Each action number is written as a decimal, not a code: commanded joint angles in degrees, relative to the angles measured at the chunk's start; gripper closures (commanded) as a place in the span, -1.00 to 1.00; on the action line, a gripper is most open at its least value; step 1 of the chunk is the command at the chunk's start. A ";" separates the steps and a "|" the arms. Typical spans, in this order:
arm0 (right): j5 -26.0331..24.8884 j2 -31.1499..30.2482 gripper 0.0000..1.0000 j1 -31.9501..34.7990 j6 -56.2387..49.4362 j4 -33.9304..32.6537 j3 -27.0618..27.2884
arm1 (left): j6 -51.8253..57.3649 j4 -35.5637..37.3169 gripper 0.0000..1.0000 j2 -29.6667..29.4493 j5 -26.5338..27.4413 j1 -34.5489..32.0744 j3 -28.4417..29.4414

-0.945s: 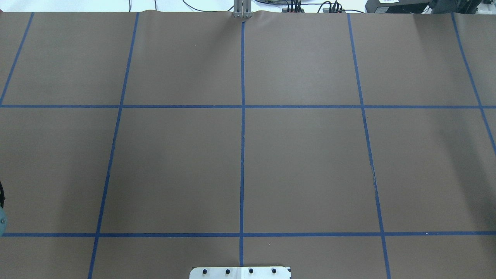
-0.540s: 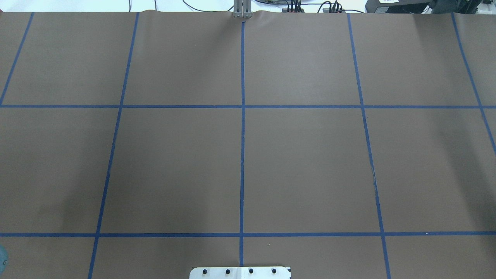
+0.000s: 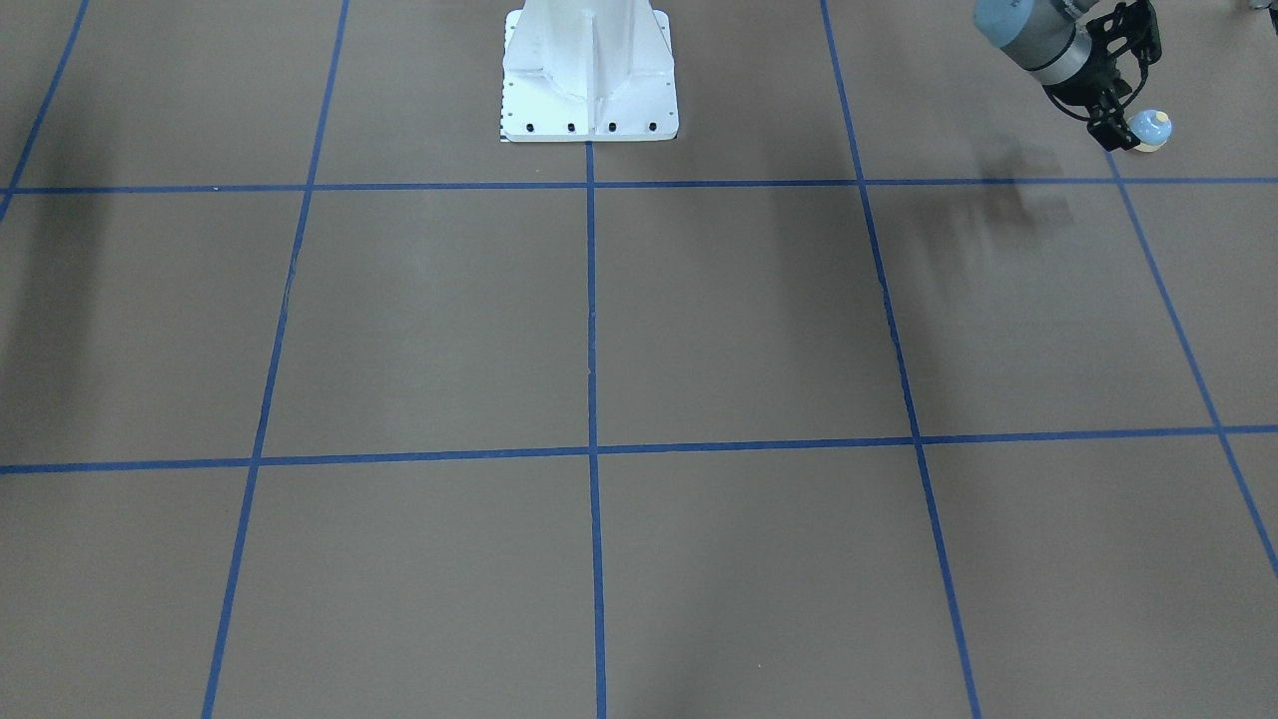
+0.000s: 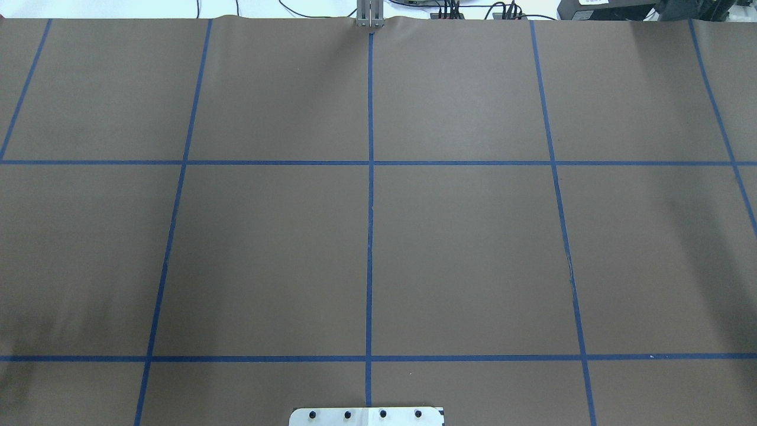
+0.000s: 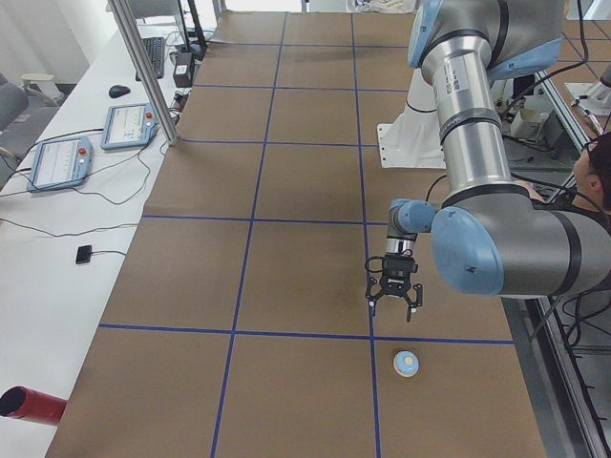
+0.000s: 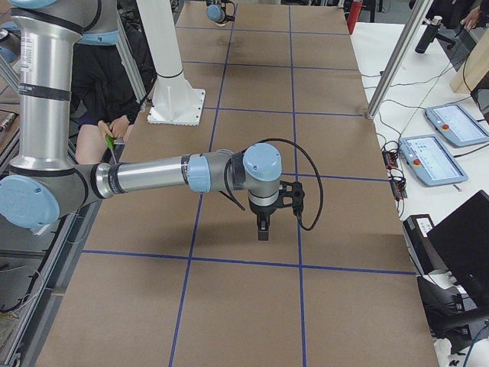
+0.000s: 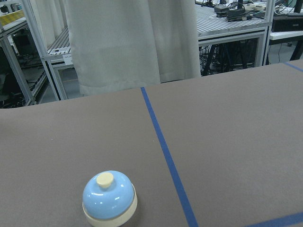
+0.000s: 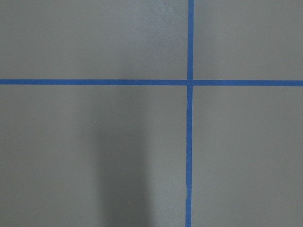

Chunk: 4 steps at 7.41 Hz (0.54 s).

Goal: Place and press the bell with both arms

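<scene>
Bell (image 5: 407,363) is seen standing upright, button up, on the brown worktop (image 5: 191,286), close to the end on the robot's left. It is set just beside a blue tape line (image 7: 166,153) and is gripped by nothing. The left claw (image 5: 393,307) is held above the worktop with its fingers spread apart and nothing between them. The bell is set apart from it, a little further toward that end of the worktop, and is caught low and left of centre in the left wrist view. The right claw (image 6: 262,234) is pointed downward over the worktop near a crossing of tape lines, well apart from the bell; it is wide open.
</scene>
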 commanded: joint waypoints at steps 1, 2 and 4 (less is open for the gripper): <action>0.00 -0.12 -1.00 -0.05 0.08 -0.09 0.59 | -2.79 -1.87 -1.00 0.84 -2.24 0.32 3.10; 0.00 -0.30 -1.00 0.04 0.08 -0.09 1.20 | -3.05 -1.96 -1.00 0.66 -2.69 0.40 3.38; 0.00 -0.30 -1.00 0.04 0.08 -0.09 1.65 | -5.86 -1.69 -1.00 0.31 -4.45 1.19 3.56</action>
